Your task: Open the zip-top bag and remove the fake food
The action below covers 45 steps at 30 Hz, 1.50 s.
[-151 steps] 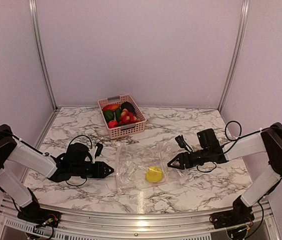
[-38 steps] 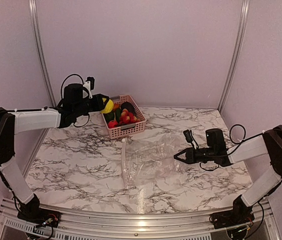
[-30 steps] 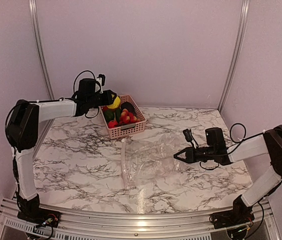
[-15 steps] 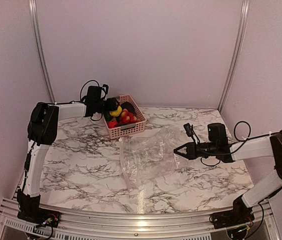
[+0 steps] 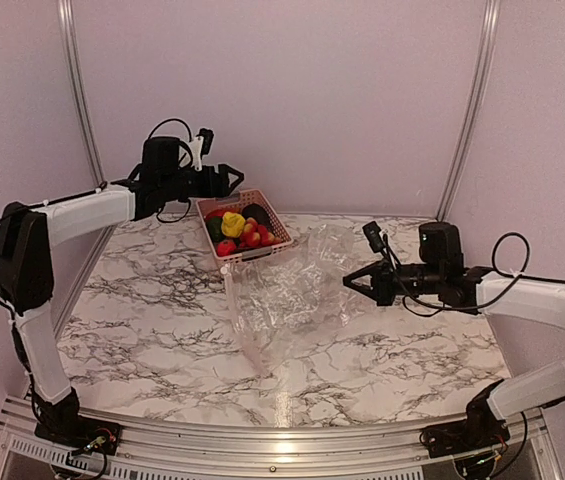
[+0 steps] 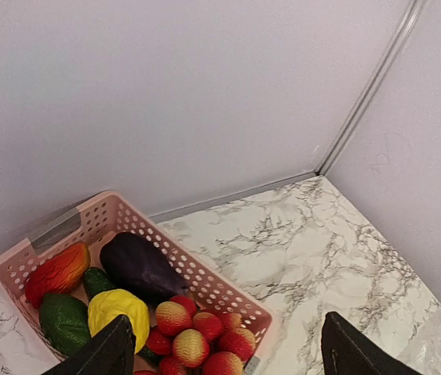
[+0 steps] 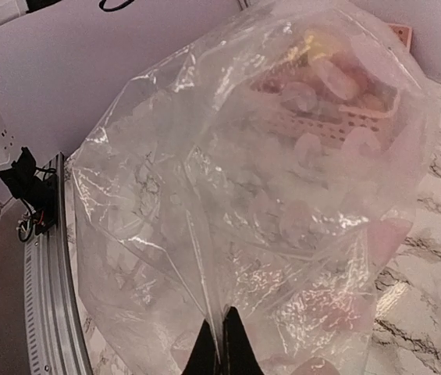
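Pale lilac walls close in a marble table (image 5: 162, 330). Seen from above, the zip-top bag (image 5: 287, 295) is a big, clear, crinkled pouch. Its right side is raised and the rest sags to the table at the centre, with its far edge just in front of the pink basket (image 5: 274, 215). The fake food (image 5: 237, 228) lies heaped in that basket. Glare makes the bag's inside hard to read. The right gripper (image 5: 352, 283) pinches the bag's right edge above the table. The left gripper (image 5: 232, 178) hangs above the basket's back rim, its fingers spread and gripping nothing.

The left wrist view looks down on the basket, which the bottom edge cuts off. A yellow lumpy fruit (image 6: 117, 311), a dark purple eggplant (image 6: 138, 266), a dark green oval fruit (image 6: 64, 322) and a cluster of red balls (image 6: 197, 336) crowd together. Two dark fingertips (image 6: 107, 353) stand wide apart at the lower edge with only air between them.

In the right wrist view, wrinkled film fills almost everything and the basket shows through it only as a blur. At the bottom, the fingers (image 7: 204, 351) are pressed together on a fold of the bag.
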Each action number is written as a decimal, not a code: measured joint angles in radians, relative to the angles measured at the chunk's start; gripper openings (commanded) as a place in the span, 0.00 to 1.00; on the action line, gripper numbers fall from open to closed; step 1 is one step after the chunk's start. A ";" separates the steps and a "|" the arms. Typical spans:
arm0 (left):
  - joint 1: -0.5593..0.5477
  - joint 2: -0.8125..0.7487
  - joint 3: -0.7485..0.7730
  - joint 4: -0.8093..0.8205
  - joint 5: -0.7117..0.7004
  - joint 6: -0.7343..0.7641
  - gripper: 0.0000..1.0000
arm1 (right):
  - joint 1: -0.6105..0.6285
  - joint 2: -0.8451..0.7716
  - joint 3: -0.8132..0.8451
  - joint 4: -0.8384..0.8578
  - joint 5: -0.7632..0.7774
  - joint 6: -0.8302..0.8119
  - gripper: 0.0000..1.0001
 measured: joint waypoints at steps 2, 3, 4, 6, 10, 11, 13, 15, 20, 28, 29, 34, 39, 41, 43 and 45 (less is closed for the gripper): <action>-0.040 -0.109 -0.054 0.022 0.057 0.026 0.83 | 0.034 -0.021 0.018 -0.033 0.019 -0.027 0.00; -0.061 -0.154 -0.076 0.030 0.087 0.038 0.83 | 0.048 -0.031 0.022 -0.040 0.025 -0.039 0.00; -0.082 -0.190 -0.095 0.037 0.115 0.044 0.83 | 0.060 -0.043 0.023 -0.048 0.031 -0.049 0.00; -0.128 -0.238 -0.130 0.047 0.166 0.050 0.84 | 0.074 -0.067 0.023 -0.067 0.040 -0.060 0.00; -0.212 -0.265 -0.184 0.040 0.228 0.066 0.84 | 0.092 -0.116 0.023 -0.083 0.043 -0.083 0.00; -0.233 -0.264 -0.197 0.032 0.242 0.066 0.84 | 0.099 -0.123 0.023 -0.084 0.043 -0.091 0.00; -0.266 -0.264 -0.215 0.011 0.267 0.065 0.84 | 0.118 -0.132 0.023 -0.085 0.043 -0.104 0.00; -0.288 -0.263 -0.216 -0.005 0.280 0.064 0.84 | 0.141 -0.134 0.024 -0.089 0.044 -0.116 0.00; -0.331 -0.257 -0.207 -0.023 0.321 0.066 0.80 | 0.182 -0.131 0.044 -0.124 0.047 -0.143 0.00; -0.391 -0.216 -0.187 -0.050 0.391 0.060 0.14 | 0.210 -0.129 0.076 -0.153 0.051 -0.166 0.00; -0.393 -0.216 -0.187 -0.049 0.402 0.064 0.05 | 0.210 -0.128 0.076 -0.156 0.051 -0.167 0.02; -0.378 -0.237 -0.229 -0.024 0.429 0.056 0.00 | 0.212 -0.130 0.075 -0.165 0.057 -0.165 0.27; -0.303 -0.314 -0.341 0.023 0.448 0.018 0.00 | 0.214 -0.151 0.066 -0.173 0.101 -0.146 0.31; -0.279 -0.335 -0.362 0.035 0.453 0.010 0.00 | 0.214 -0.156 0.066 -0.174 0.122 -0.138 0.28; -0.259 -0.354 -0.381 0.060 0.462 -0.004 0.00 | 0.214 -0.155 0.066 -0.180 0.142 -0.130 0.20; -0.253 -0.370 -0.393 0.081 0.477 -0.015 0.00 | 0.214 -0.148 0.066 -0.185 0.154 -0.126 0.12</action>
